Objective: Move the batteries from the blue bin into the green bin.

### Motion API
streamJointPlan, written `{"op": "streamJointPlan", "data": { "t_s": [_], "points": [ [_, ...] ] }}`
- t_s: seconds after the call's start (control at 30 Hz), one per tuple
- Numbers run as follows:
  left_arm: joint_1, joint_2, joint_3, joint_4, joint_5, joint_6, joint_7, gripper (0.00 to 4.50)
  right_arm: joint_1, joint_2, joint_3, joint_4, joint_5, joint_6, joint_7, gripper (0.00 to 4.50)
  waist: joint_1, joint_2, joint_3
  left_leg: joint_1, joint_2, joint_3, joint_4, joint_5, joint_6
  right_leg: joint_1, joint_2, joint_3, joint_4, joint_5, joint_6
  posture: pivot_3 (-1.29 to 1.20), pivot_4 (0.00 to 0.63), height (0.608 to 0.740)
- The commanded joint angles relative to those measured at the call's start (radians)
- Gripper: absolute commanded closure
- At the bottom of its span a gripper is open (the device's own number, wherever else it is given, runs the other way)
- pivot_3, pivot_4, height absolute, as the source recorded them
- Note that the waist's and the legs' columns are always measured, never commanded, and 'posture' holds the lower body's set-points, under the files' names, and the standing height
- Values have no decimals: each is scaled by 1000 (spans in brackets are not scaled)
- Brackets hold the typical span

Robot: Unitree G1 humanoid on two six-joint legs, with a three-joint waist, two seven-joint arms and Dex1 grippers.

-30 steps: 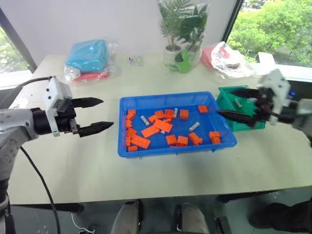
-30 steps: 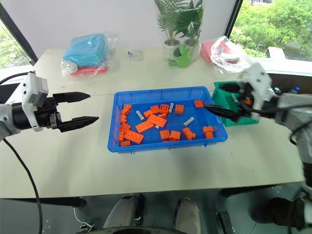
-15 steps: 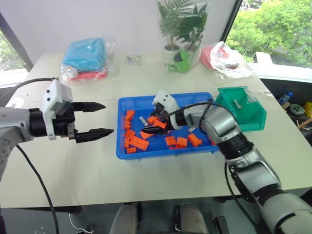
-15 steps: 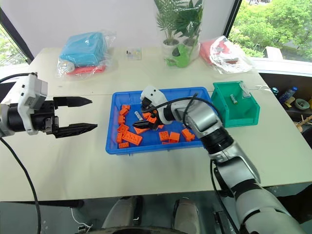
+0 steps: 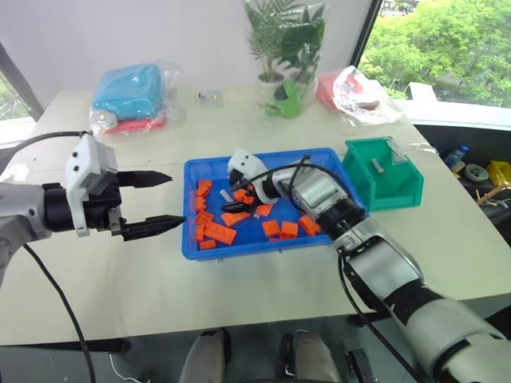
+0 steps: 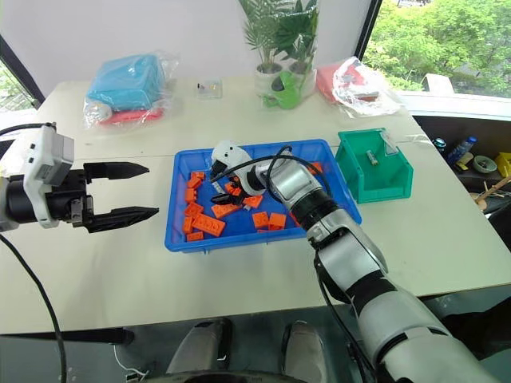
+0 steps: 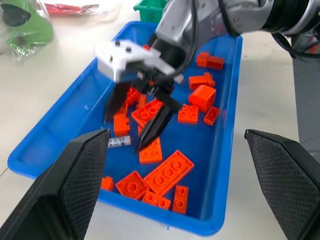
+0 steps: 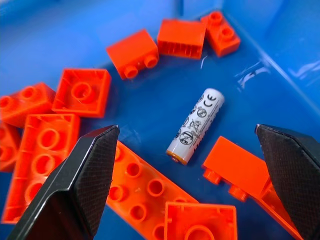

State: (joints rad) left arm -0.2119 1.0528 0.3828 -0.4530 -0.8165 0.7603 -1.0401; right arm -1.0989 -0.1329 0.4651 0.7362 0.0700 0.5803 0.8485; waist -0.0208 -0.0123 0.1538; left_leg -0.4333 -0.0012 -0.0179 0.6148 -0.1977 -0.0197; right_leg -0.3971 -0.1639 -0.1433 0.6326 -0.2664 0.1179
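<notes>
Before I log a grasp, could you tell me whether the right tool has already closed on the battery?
No: the battery lies on the floor of the blue bin between the open fingers of the right tool, untouched.

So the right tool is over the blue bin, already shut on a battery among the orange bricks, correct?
Not quite. The right tool is over the blue bin among the orange bricks, but it is open, not shut on a battery. The right wrist view shows the battery lying loose on the bin floor between the spread fingers.
</notes>
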Motion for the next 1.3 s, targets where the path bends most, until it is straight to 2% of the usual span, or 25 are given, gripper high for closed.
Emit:
{"op": "streamJointPlan", "data": {
  "t_s": [0.03, 0.27, 0.3, 0.37, 0.57, 0.6, 0.73, 0.87, 1.03, 1.3],
  "points": [
    [-9, 6, 26, -13, -8, -8, 8, 0, -56, 30, -5, 70, -49, -74, 15, 42, 1, 0, 0, 0, 0, 1, 0, 0, 0, 0, 0, 1, 0, 0, 0, 0, 150, 661],
    [-12, 7, 5, 9, 16, -31, -1, 0, -90, 85, -30, 204, -105, -145, 16, 42, 6, 0, 0, 1, 0, 1, 0, -1, -2, -1, 0, 2, 0, 1, -2, 0, 150, 661],
    [-18, 7, 2, 13, 16, -31, 0, 0, -93, 93, -34, 222, -111, -152, 14, 274, 6, 0, 0, 1, 0, 1, 0, -1, -2, -1, 1, 3, 0, 1, -2, 0, 150, 661],
    [-30, 7, -1, 17, 13, -30, 1, 0, -96, 103, -42, 247, -121, -162, 14, 906, 6, 0, 0, 1, 0, 1, 0, -1, -2, -1, 1, 3, 0, 1, -2, 0, 150, 661],
    [-45, 4, -8, 28, 16, -31, -1, 0, -95, 111, -74, 229, -128, -160, 32, 4113, 4, 0, 0, 1, 2, 1, 0, 0, -1, -1, 7, 10, 0, 1, -3, 0, 150, 661],
    [-46, 2, -12, 33, 19, -34, -4, 0, -94, 109, -86, 208, -121, -147, 36, 4425, 4, 0, 0, 1, 2, 1, 0, 0, -1, -1, 8, 12, 0, 1, -3, 0, 150, 661],
    [-50, -5, -29, 46, 27, -42, -11, 0, -92, 96, -145, 100, -77, -46, 51, 4425, 4, -1, 0, 1, 5, 4, 0, 0, -1, -3, 13, 18, 0, 2, -3, 0, 150, 661],
    [-57, -21, -66, 56, 30, -53, -17, 0, -71, 30, -247, -133, -7, 146, 31, 4425, 9, -1, -1, 1, 7, 7, 0, 0, -1, -4, 13, 20, 0, 2, -4, 0, 150, 661],
    [-92, -44, -109, 65, 29, -56, -16, 0, 11, -214, -430, -465, 56, 375, -26, 4425, 31, -3, -1, 1, 7, 8, 1, 0, -1, -2, 12, 20, -3, 3, -4, 0, 150, 661],
    [-123, -79, -153, 76, 29, -60, -13, 0, 224, -581, -608, -534, 51, 426, -107, 4425, 30, -6, -3, 1, 9, 13, 1, 0, -2, 0, 12, 20, -5, 4, -7, 0, 150, 661]
  ]
}}
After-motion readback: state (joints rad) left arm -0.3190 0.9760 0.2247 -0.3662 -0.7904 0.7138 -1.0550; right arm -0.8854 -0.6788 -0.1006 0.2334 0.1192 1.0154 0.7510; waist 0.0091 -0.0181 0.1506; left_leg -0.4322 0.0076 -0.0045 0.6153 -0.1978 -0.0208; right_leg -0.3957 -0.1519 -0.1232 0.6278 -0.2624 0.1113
